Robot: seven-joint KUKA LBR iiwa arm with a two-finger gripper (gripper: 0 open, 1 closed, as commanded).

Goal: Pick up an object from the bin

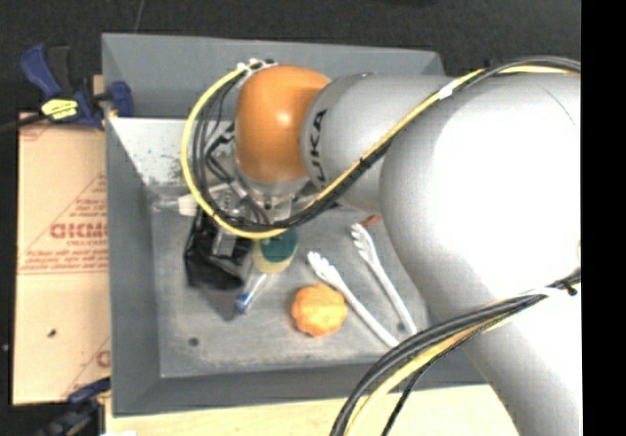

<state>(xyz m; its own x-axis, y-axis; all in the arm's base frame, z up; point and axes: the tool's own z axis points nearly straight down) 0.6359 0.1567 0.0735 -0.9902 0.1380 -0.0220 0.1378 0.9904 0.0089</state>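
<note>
Low over the bin [137, 327], the arm [284, 126] points down.

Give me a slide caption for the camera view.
Black pincer low in the grey bin, near a teal-topped object, orange ball and white tongs.

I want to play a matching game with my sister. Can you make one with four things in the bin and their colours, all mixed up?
Things:
1. lumpy ball
2. tongs
3. round cap
4. thin pen-like stick

Colours:
A. white
B. blue
C. orange-yellow
D. teal

Pairs: 1-C, 2-A, 3-D, 4-B.
</note>
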